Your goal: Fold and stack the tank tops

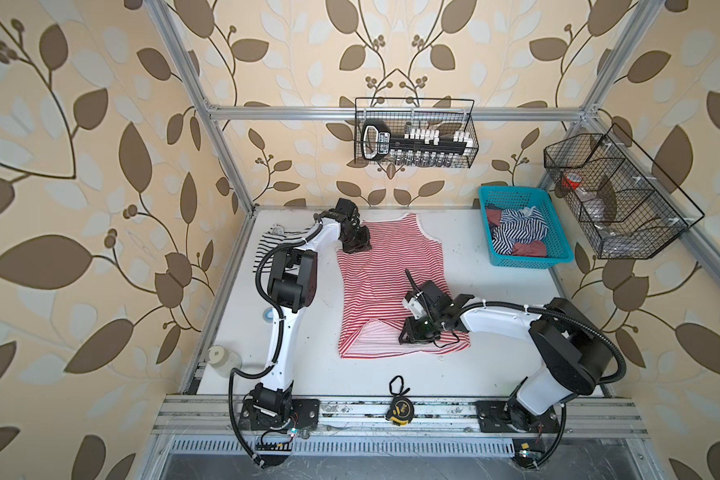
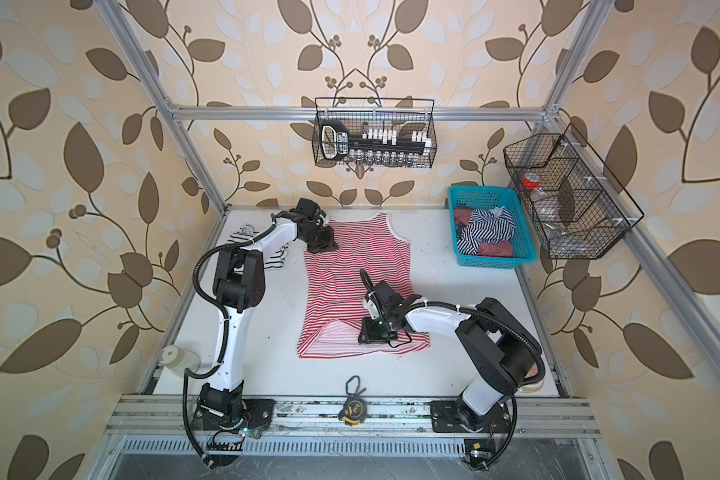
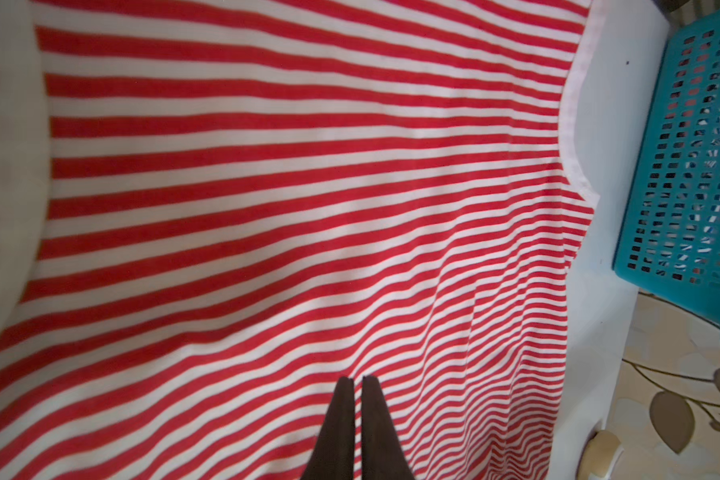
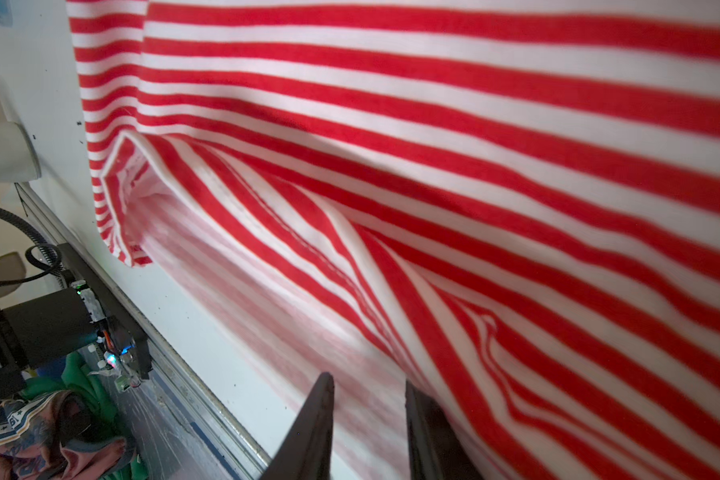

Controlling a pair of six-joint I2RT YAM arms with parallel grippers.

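**Operator:** Where is the red-and-white tank top?

**Technician:** It is spread flat on the tabletop, just beside the turquoise basket, on the basket's side facing the left arm. The strap end lies level with the basket. The hem end lies further from it, toward the arm bases. At the hem the upper layer is turned back, exposing the paler inner face.

**Operator:** What is the state of the left gripper?

**Technician:** Its fingers are pressed together, with the tips at the cloth. In both top views it sits on the shoulder edge furthest from the basket. I cannot tell whether a fold is caught between the fingers.

**Operator:** And the state of the right gripper?

**Technician:** Its fingers are spread and it is low over the turned-back hem, on the basket-side half. Pale inner cloth shows through the gap.

**Operator:** Where are the other garments?

**Technician:** The navy-and-white tank top is crumpled inside the basket, among reddish cloth. The black-and-white tank top is on the tabletop, beyond the red-and-white one as seen from the basket, partly under the left arm.
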